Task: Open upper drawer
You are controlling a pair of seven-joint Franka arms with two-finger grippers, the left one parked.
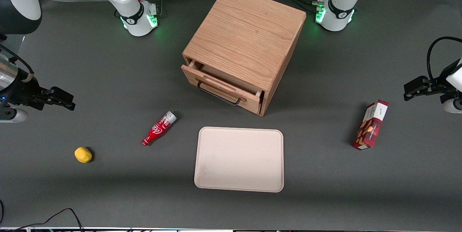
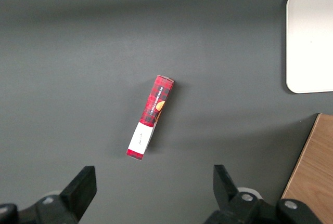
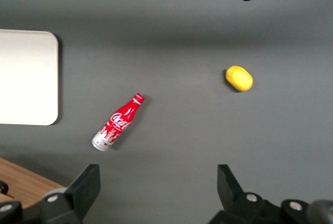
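Note:
The oak cabinet (image 1: 245, 40) stands mid-table, its front turned toward the front camera and the working arm's end. Its upper drawer (image 1: 220, 89) is pulled out a little, and a dark gap shows above its front panel. The thin black bar handle (image 1: 218, 96) hangs on that panel. My right gripper (image 1: 68, 100) is open and empty, above the bare table toward the working arm's end, far from the handle. In the right wrist view the gripper (image 3: 157, 177) has its fingers wide apart, and a corner of the cabinet (image 3: 21, 187) shows.
A red cola bottle (image 1: 158, 128) (image 3: 118, 122) lies between the gripper and the cabinet. A yellow lemon (image 1: 83, 154) (image 3: 239, 78) lies nearer the camera. A beige tray (image 1: 239, 159) lies in front of the drawer. A red snack box (image 1: 371, 125) lies toward the parked arm's end.

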